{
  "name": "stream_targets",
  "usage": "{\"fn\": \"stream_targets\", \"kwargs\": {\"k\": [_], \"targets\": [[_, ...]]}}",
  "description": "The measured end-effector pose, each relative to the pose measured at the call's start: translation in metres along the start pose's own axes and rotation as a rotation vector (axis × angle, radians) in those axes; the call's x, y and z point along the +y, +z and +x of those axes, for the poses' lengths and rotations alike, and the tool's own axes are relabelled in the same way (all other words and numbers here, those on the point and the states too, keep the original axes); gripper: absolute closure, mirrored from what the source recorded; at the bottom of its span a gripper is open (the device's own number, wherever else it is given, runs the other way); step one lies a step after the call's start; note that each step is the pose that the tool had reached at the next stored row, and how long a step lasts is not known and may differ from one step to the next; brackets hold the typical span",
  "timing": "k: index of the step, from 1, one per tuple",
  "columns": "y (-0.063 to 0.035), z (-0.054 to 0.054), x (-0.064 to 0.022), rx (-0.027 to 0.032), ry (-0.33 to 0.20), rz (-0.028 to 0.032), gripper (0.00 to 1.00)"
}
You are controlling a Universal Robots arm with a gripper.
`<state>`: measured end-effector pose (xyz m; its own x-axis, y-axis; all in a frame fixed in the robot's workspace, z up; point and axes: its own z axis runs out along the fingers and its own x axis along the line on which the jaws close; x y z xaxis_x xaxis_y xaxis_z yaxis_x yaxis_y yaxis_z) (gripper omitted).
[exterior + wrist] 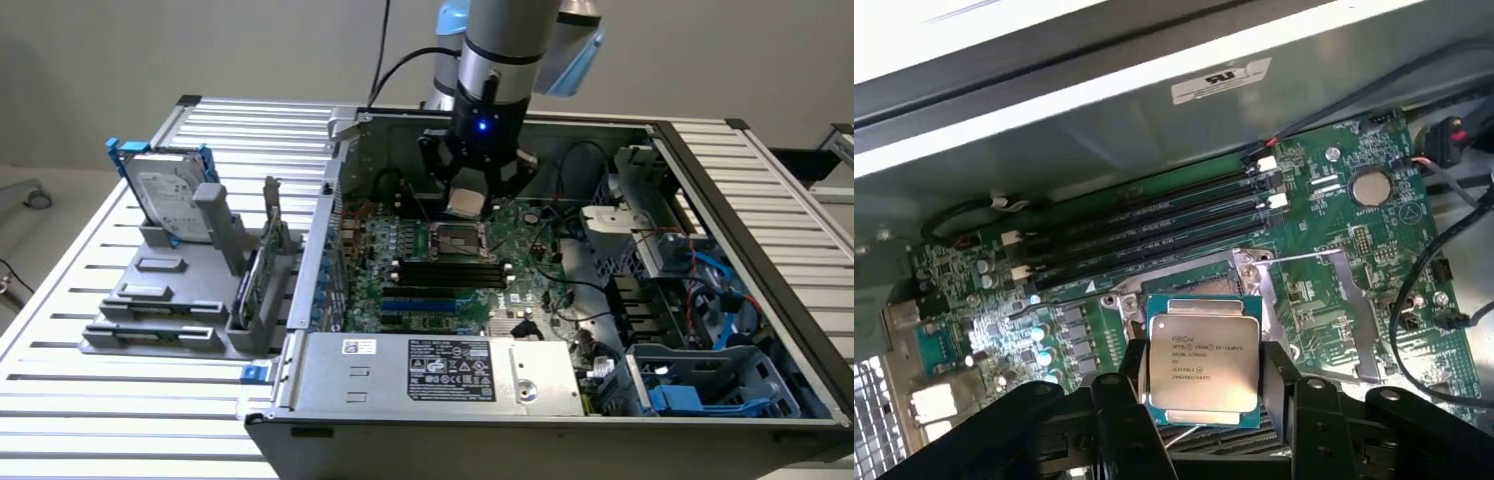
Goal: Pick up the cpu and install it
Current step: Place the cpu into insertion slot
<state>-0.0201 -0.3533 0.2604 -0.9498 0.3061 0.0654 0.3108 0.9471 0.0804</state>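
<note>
Gripper (467, 195) is holding the cpu (1203, 364) by two sides, its fingers (1126, 392) standing wide apart but pinching it flat, w/ the shiny top facing the wrist cam. Cpu is hanging right over the open socket (455, 241) on the green board (534, 255), inside the open pc case (747, 190).

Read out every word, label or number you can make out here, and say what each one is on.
Nothing reads clearly enough to quote.
cpu: several printed lines on its metal top, too blurred.
White sticker on the case wall: bold logo, small print, unreadable.
Power supply label: too small.
Hard drive label: too small.
</note>
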Motion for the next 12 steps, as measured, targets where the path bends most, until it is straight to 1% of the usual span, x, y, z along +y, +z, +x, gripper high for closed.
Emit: {"fn": "stream_targets", "kwargs": {"k": [12], "targets": [[0.0033,-0.0002,-0.0003,-0.0123,0.192,-0.012,0.45]]}}
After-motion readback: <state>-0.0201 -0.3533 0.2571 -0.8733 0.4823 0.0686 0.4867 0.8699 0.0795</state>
